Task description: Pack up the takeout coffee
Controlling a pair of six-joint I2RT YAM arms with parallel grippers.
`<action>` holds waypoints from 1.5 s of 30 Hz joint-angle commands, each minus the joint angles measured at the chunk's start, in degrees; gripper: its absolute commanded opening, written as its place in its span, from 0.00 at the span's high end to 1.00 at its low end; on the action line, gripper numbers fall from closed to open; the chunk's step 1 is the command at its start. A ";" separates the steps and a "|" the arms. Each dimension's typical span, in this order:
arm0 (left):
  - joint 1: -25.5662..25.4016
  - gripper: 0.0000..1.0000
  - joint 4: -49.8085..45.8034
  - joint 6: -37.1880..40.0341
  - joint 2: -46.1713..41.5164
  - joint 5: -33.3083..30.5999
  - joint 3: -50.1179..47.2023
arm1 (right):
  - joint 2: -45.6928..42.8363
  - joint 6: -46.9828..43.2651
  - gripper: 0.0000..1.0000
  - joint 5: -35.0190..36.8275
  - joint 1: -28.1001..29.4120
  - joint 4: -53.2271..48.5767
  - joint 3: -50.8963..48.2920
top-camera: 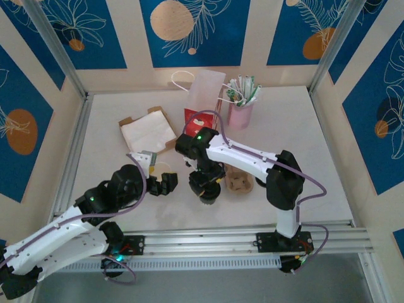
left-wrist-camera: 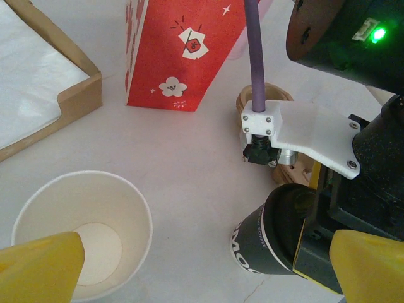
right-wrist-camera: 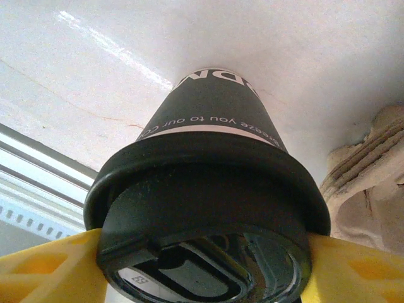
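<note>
One lidded coffee cup [right-wrist-camera: 208,126] stands upright on the worktop [left-wrist-camera: 189,158], lid up, long axis vertical, just beside a pulp tray [right-wrist-camera: 372,170]. My right tool [right-wrist-camera: 205,265] clamps its lid from both sides. My left tool [left-wrist-camera: 205,268] hangs fully spread over a white cup [left-wrist-camera: 136,214].

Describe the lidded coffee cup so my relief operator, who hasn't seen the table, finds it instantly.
On the white table, look front-centre, just left of the cardboard cup carrier. The dark paper cup stands upright between the yellow fingers of the right gripper. Unlike the white open cup beside it, it carries a black lid and white lettering.
</note>
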 commanded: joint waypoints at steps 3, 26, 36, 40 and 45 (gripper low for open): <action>0.74 0.00 0.56 0.37 -0.10 1.10 0.63 | 5.50 1.69 0.25 -4.74 1.51 2.19 -2.43; 0.77 0.00 0.13 0.15 -0.42 0.73 0.48 | -4.76 3.19 0.08 -1.91 1.08 -3.26 4.91; 0.82 0.00 0.01 -0.07 -0.51 0.62 0.42 | -3.77 2.91 0.06 -2.61 1.06 -1.36 2.25; 0.77 0.00 0.27 -0.12 -0.43 0.71 0.28 | -1.91 3.41 0.07 -2.11 1.20 -0.62 1.06; 0.82 0.00 0.52 -0.40 0.15 0.89 0.02 | 0.51 4.92 0.10 2.06 2.27 -2.17 2.08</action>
